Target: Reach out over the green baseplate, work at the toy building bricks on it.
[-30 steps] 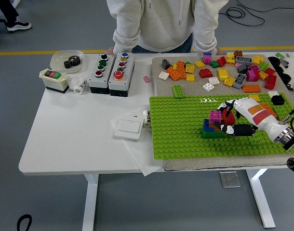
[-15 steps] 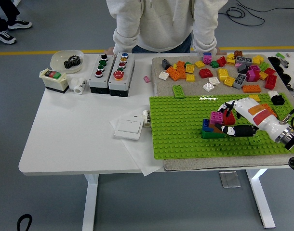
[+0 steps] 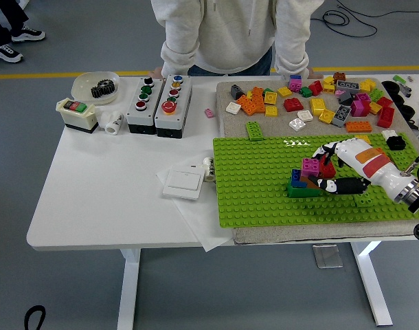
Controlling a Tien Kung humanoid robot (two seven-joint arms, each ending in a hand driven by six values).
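The right hand (image 3: 331, 173) reaches in from the right edge over the green baseplate (image 3: 257, 185), its fingers (image 3: 348, 184) closed around the right side of a small stack of bricks (image 3: 306, 180): a magenta brick on top, blue and brown below, a green one at the base. The thumb side lies low along the stack's near right corner while the upper fingers bear on a red piece just right of the magenta brick, which looks like a pinch meant to steady or press the stack down onto the studs. The stack stands near the baseplate's middle. Beyond the plate's far edge, loose bricks (image 3: 312, 96) lie scattered on a grey mat, plausibly kept there as stock within reach. A person (image 3: 227, 34) stands at the far side, hands on the table edge, clear of the work. Button boxes (image 3: 158, 96) sit far left, well apart.
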